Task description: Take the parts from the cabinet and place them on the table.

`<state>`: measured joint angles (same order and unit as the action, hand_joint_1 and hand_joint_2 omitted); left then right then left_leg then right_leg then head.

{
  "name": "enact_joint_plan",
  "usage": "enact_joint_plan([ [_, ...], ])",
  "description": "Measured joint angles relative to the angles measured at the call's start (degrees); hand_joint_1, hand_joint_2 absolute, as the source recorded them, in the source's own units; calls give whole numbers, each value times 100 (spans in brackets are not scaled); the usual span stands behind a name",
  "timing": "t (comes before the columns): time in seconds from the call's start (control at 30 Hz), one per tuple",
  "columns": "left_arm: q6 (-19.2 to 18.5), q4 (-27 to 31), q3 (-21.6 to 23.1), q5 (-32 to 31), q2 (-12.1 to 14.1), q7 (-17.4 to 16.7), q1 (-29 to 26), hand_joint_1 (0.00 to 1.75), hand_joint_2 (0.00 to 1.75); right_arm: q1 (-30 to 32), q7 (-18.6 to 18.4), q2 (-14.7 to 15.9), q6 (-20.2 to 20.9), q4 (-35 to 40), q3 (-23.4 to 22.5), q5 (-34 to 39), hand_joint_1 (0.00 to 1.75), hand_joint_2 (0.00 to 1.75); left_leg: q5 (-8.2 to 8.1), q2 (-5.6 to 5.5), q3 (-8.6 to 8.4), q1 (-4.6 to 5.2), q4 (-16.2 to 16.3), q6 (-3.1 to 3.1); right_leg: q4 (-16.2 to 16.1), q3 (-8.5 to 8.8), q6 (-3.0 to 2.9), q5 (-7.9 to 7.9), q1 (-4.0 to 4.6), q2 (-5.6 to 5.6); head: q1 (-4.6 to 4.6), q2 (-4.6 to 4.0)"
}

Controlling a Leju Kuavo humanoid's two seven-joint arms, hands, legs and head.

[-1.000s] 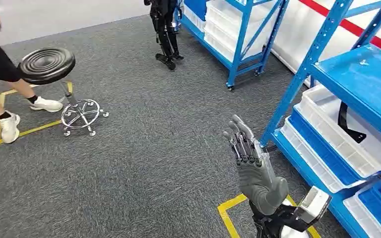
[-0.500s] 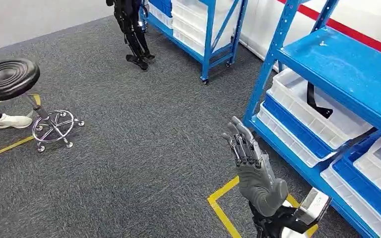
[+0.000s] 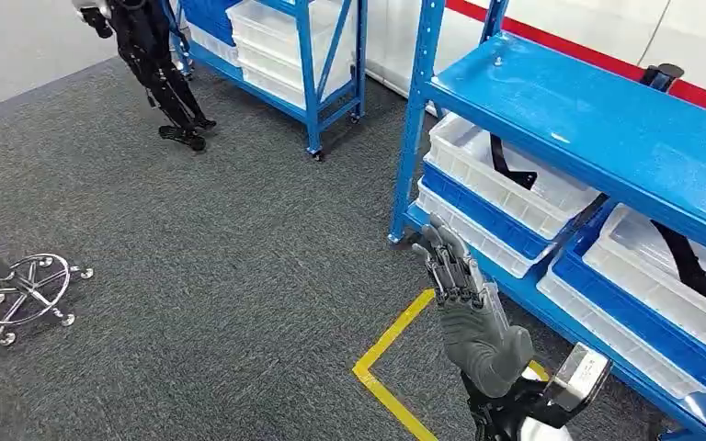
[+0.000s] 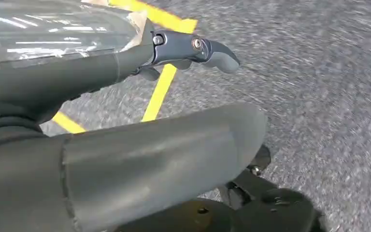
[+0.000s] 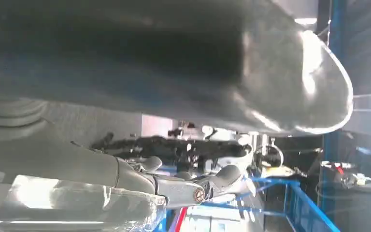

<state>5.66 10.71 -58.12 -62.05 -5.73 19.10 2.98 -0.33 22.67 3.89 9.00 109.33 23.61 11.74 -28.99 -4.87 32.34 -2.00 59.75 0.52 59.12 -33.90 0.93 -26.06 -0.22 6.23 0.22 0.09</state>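
You had the parts still in the cabinet (image 3: 597, 119), a blue steel rack with a smooth painted top shelf and slotted uprights: one black strap-like part (image 3: 512, 165), bent at its lower end, lay in a white plastic bin (image 3: 506, 179) at the left end of the lower shelf, and a second long black part (image 3: 689, 262) lay slantwise in the neighbouring white bin (image 3: 662, 276) to its right. Both bins were ribbed at the rim and sat on blue trays, with further white trays beneath them on the same shelf. Your right hand (image 3: 464, 294) stood upright in front of the rack's lower left corner, near its left front post, its dark jointed fingers straight and lying close side by side, the thick grey thumb tucked at the base, holding nothing and touching nothing. In the left wrist view your left hand (image 4: 125, 159) hung over the floor with a smooth grey thumb and a dark finger (image 4: 193, 48) stretched out, nothing in its grasp. Under it all ran coarse grey carpet (image 3: 221, 294) marked with a yellow tape corner (image 3: 391, 367). Farther off stood a second blue rack (image 3: 285, 55) of white bins, the black legs of another robot (image 3: 161, 73), and the chrome wheeled base of a stool (image 3: 23, 294) at the carpet's left edge.
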Motion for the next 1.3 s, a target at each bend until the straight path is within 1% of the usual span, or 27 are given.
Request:
enact_joint_plan([
  [0.1,24,0,0,9,-2,-7,9,0,0,20,-4,-2,2,0,4,-20,0,0,33,192,6,86,4,-106,-74,-53,136,69,-71,161,-4,0],
  [0.13,33,0,0,9,-18,-7,22,0,0,20,-4,2,0,2,0,-28,0,0,77,281,-13,48,-60,-172,-61,-113,172,61,-46,186,7,0],
  [0.17,33,2,-2,9,-13,-7,24,0,0,21,-2,2,-11,4,-2,-35,0,0,97,345,-28,53,-86,-206,68,-160,163,-6,-50,-148,7,0],
  [0.2,33,4,-2,9,-9,-7,23,0,0,3,-7,2,-20,4,0,-46,0,0,92,418,-25,60,-89,-243,380,-320,132,-170,-30,-373,37,0],
  [0.27,33,4,-2,2,-9,-7,-1,0,0,13,-9,0,-39,2,2,-61,0,0,82,587,-24,90,-88,-267,1242,-748,92,-510,-44,-513,35,0],
  [0.3,33,4,-2,-11,-7,-7,-6,0,0,25,-11,2,-46,2,2,-63,0,0,73,670,-18,96,-86,-278,1594,-926,104,-604,-54,-537,37,0],
  [0.33,28,4,-2,-22,-4,-7,-5,0,0,36,-11,7,-53,2,0,-68,0,0,69,749,-19,96,-86,-278,1691,-978,136,-595,-61,-552,37,0],
  [0.37,28,4,0,-28,-7,-7,2,0,0,42,-13,7,-55,2,0,-68,0,0,60,824,-22,92,-85,-270,1498,-883,191,-495,-71,-567,39,0],
  [0.43,9,4,0,-28,-15,-7,8,0,0,42,-17,7,-55,2,-2,-68,0,0,32,955,-55,82,-84,-232,529,-350,318,-138,-93,-708,37,0],
  [0.47,-2,4,0,-28,-17,-7,12,0,0,42,-17,7,-55,4,-2,-70,0,0,10,1002,-90,100,-75,-198,52,-67,343,-13,-92,-984,44,0],
  [0.5,-2,7,0,-28,-11,-7,9,0,0,37,-19,7,-55,2,-2,-70,0,0,-23,1051,-104,143,-72,-151,10,-38,287,-19,-53,-1108,39,0],
  [0.53,-2,7,0,-31,-11,-9,8,0,0,39,-17,2,-55,7,-2,-74,0,0,-47,1107,-138,144,-71,-112,-9,-25,218,3,-35,-1020,31,0],
  [0.6,-4,7,-2,-35,-13,-13,29,0,0,44,-20,9,-55,7,-15,-76,0,0,-51,1228,-209,125,-125,-70,-10,-38,153,-12,-1,-885,35,0],
  [0.63,-9,7,0,-35,-17,-15,47,0,0,42,-17,9,-57,11,-22,-79,0,0,-76,1304,-243,122,-137,-25,-33,-14,98,8,-29,-797,33,0],
  [0.67,-11,9,0,-37,-20,-22,62,0,0,62,-17,0,-55,22,-22,-79,0,0,-139,1118,-200,78,-64,19,-58,-3,55,25,-147,-730,20,0],
  [0.7,-15,7,0,-35,-19,-22,71,0,0,49,-11,0,-57,31,-26,-76,0,0,-299,825,-108,81,155,21,-57,3,42,23,-136,-673,-4,0],
  [0.73,-22,7,2,-37,-24,-22,73,0,0,37,-15,-4,-57,31,-28,-74,0,0,-513,662,68,81,539,19,-57,2,-19,29,-129,-622,-24,0],
  [0.8,-28,7,2,-44,-24,-22,38,0,0,45,-15,-4,-57,29,-28,-81,0,0,-879,508,547,82,1461,26,-54,-3,-62,27,-96,-470,-24,0],
  [0.83,-28,7,2,-44,-22,-22,25,0,0,54,-15,-4,-59,28,-28,-81,0,0,-870,487,670,82,1633,20,-53,0,-62,27,-82,-383,-28,0],
  [0.9,-28,7,2,-46,-22,-22,26,0,0,54,-13,-2,-61,28,-28,-87,0,0,-476,464,545,78,1227,7,-46,19,-60,26,-82,-220,-31,0],
  [0.97,-28,7,2,-52,-15,-22,37,0,0,54,-9,-2,-70,28,-28,-94,0,0,68,290,92,49,218,-17,-42,45,-53,25,-86,-91,-33,0],
  [1.0,-33,7,4,-65,-11,-22,41,0,0,51,-4,-4,-72,28,-28,-103,0,0,-9,161,16,47,6,-30,-20,37,-25,20,-38,-60,-30,0],
  [1.13,-35,7,39,-96,-13,-22,95,0,0,57,0,-4,-127,35,-28,-181,0,0,43,243,4,113,-63,-162,-78,-60,138,49,-57,61,-31,0],
  [1.17,-37,9,57,-103,-22,-20,103,0,0,60,0,-2,-138,53,-31,-201,0,0,88,284,-54,67,-112,-221,-24,-70,151,28,-37,-35,-26,0],
  [1.2,-37,9,63,-105,-15,-20,99,0,0,54,0,-2,-144,68,-31,-219,0,0,96,294,-61,85,-129,-242,104,-129,152,-54,-36,-309,-20,0],
  [1.23,-39,9,70,-105,-4,-22,92,0,0,32,0,-2,-149,79,-28,-247,0,0,97,349,-56,90,-129,-278,521,-337,117,-292,-35,-486,13,0],
  [1.3,-48,9,85,-105,-2,-22,80,0,0,52,0,-2,-155,79,-26,-289,0,0,91,436,-41,102,-126,-285,1475,-797,97,-675,-53,-545,13,0],
])
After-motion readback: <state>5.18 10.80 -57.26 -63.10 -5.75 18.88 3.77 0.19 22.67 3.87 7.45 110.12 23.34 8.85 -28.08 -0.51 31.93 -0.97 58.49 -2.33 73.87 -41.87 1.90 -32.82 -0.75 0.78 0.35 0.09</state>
